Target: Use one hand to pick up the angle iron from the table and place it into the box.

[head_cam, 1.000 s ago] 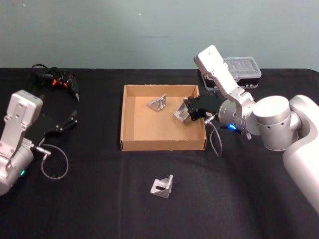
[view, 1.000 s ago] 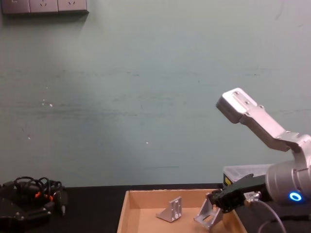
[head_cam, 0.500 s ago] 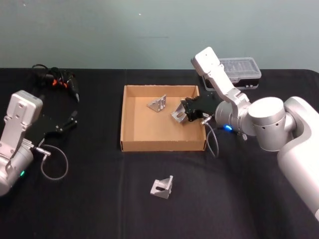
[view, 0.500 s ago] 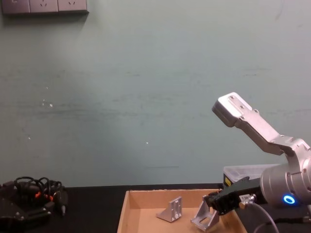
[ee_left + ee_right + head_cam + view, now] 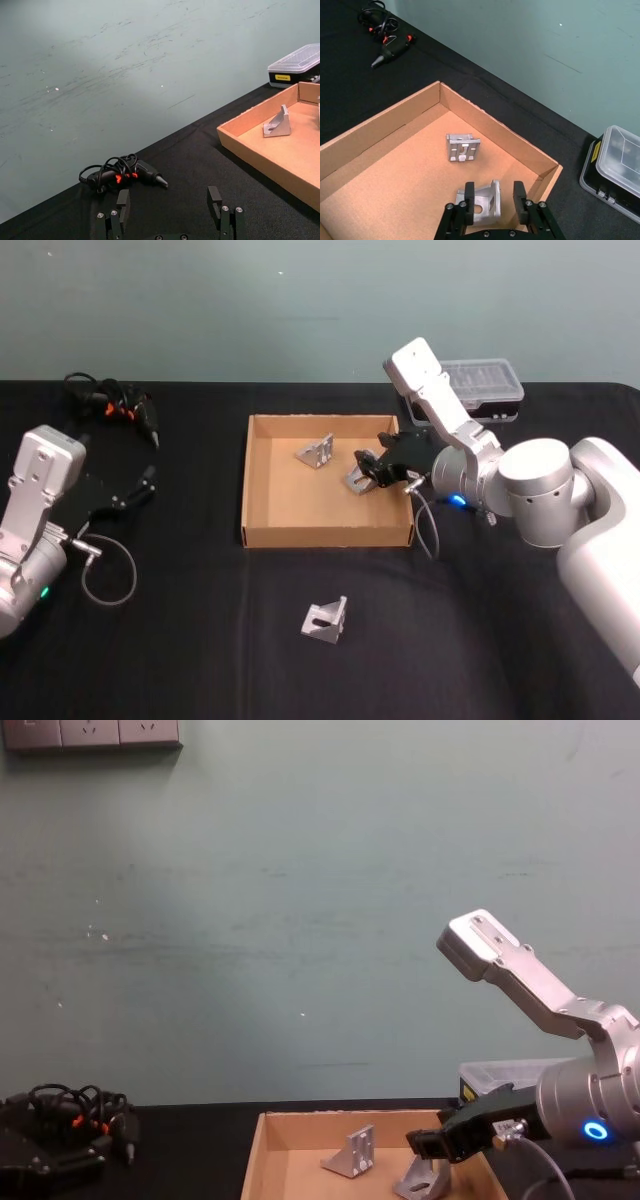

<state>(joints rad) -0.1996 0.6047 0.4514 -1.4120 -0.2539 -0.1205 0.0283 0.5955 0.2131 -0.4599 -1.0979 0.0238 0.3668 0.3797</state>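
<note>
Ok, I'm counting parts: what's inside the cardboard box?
An angle iron near the box's far wall; a second angle iron between the right tool's open fingers, which partly cover it.

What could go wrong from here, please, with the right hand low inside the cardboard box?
1. The right hand has its open fingers either side of the angle iron lying in the cardboard box; lifting off at a slant could snag it and drag it along.
2. That hand is close to the box's right wall, so a sideways retreat might shove the box across the table.
The left hand is parked, open, at the left.
</note>
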